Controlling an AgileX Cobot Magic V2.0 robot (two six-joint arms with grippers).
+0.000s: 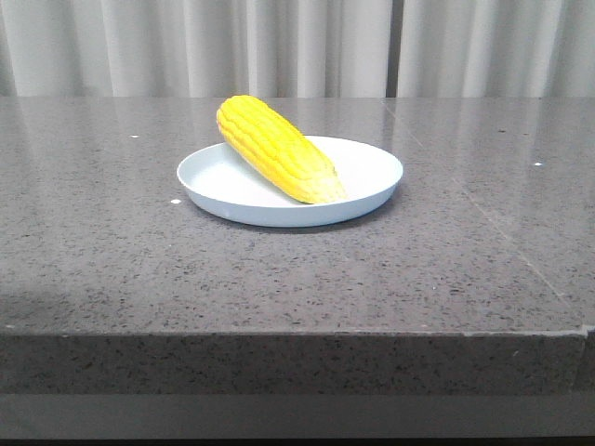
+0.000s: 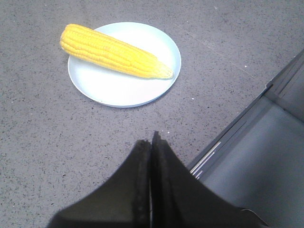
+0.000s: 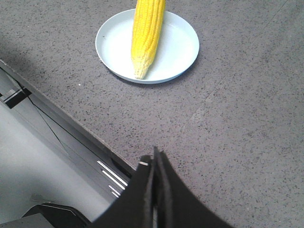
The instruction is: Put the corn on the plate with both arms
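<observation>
though unlabelled, corn point(image 1: 277, 149) on plate point(image 1: 372, 172)

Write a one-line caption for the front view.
Corn lying across a pale plate on a grey speckled table, thick end overhanging the rim.

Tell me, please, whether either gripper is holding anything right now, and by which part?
Nothing is held. The left gripper and right gripper are both shut and empty, apart from the corn, which lies on the plate.

Corn point(image 3: 147, 35) blunt end cut off by the right wrist view's edge, plate point(image 1: 372, 172) partly hidden behind it
</observation>
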